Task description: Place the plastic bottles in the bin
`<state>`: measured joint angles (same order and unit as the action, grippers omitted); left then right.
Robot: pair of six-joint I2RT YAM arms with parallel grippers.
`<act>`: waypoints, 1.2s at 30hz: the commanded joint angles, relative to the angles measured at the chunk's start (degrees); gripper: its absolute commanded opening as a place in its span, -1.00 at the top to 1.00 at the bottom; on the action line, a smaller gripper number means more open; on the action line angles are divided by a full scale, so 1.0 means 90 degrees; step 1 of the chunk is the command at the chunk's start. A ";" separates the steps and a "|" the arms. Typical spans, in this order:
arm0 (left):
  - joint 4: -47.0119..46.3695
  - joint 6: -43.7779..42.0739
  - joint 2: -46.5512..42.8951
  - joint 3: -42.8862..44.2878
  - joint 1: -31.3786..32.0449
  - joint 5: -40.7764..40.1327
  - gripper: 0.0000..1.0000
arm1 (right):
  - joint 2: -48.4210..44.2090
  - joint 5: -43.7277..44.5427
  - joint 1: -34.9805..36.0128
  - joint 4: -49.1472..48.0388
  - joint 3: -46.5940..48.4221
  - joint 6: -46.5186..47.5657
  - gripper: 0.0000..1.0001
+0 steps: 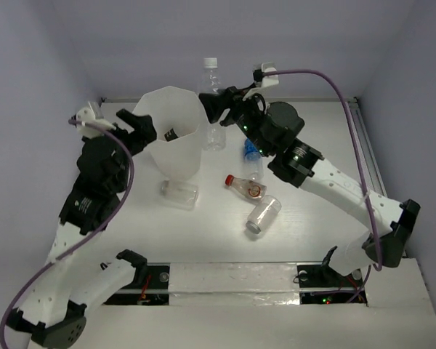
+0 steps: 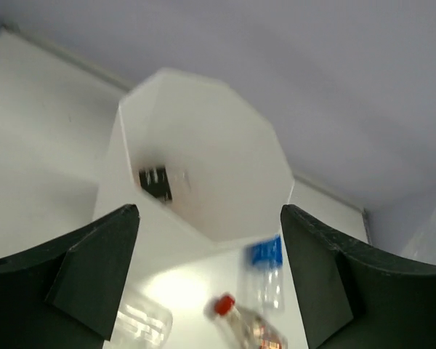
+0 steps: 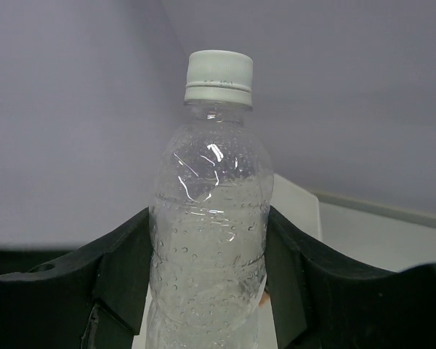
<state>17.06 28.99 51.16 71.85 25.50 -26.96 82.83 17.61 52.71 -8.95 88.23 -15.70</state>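
Bright diffuse light, faint shadows, left wrist view blurred, glare on table (image 2: 167,287)

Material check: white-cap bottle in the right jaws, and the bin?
White-cap bottle: thin clear plastic, glossy; the background shows through it, with dimples, creases and glints. Its cap looks like opaque white plastic, semi-matte. Bin: probably thin whitish plastic, satin finish; flat facets meet at crisp edges, and its walls seem to let light through.

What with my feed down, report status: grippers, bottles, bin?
Left gripper open, empty, by bin. Right gripper shut on white-capped bottle, upright beside bin rim. Four loose bottles near bin; nothing blocking.
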 commanded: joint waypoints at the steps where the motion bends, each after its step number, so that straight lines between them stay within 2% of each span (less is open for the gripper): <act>1: 0.0418 0.1005 -0.0564 -0.1194 -0.0020 0.0876 -0.51 | 0.0639 0.0094 -0.0123 -0.1114 0.0821 0.0338 0.12; 5: 0.0517 0.1719 -0.1706 -0.2396 -0.0020 0.1402 -0.43 | 0.1674 0.0182 -0.0251 -0.1388 0.1854 0.0261 0.12; 10: 0.0507 0.2324 -0.2148 -0.3559 -0.0020 0.1901 -0.44 | 0.3108 0.0085 -0.0388 -0.1320 0.3096 0.0192 0.12; 13: 0.0274 0.2734 -0.2305 -0.4203 -0.0020 0.2204 -0.55 | 0.3608 -0.0090 -0.0388 -0.1232 0.3751 0.0426 0.11; 15: 0.0165 0.2950 -0.2461 -0.4496 -0.0020 0.2292 -0.74 | 0.3843 -0.0130 -0.0388 -0.1193 0.3830 0.0534 0.09; 17: 0.0029 0.3028 -0.2481 -0.4887 -0.0020 0.2312 -0.92 | 0.3786 -0.0188 -0.0388 -0.1426 0.3509 0.0554 0.05; 19: -0.0078 0.3126 -0.2413 -0.5131 -0.0020 0.2322 -0.98 | 0.3659 -0.0267 -0.0388 -0.1631 0.3023 0.0553 -0.11; 20: -0.0185 0.3155 -0.2316 -0.5210 -0.0020 0.2370 -0.98 | 0.3523 -0.0344 -0.0388 -0.1739 0.2894 0.0534 -0.20; 21: -0.0254 0.3184 -0.2267 -0.5278 -0.0020 0.2351 -0.98 | 0.3444 -0.0374 -0.0388 -0.1759 0.2786 0.0534 -0.43; 24: -0.0528 0.3321 -0.2013 -0.5483 -0.0020 0.2176 -0.98 | 0.3094 -0.0433 -0.0388 -0.1915 0.2298 0.0534 -0.76; 26: -0.0742 0.3458 -0.1867 -0.5620 -0.0020 0.2010 -0.98 | 0.2898 -0.0491 -0.0388 -0.2042 0.1938 0.0563 -0.89; 32: -0.1455 0.3887 -0.1505 -0.5991 -0.0020 0.1873 -0.98 | 0.2126 -0.0647 -0.0388 -0.2189 0.1253 0.0563 -0.92; 36: -0.1641 0.3966 -0.1075 -0.5982 -0.0020 0.1668 -0.98 | 0.1609 -0.0823 -0.0388 -0.2355 0.0434 0.0466 -0.92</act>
<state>7.40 62.70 39.75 18.24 25.43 -9.61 101.67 11.92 49.08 -24.23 96.31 -11.40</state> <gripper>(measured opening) 0.990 0.960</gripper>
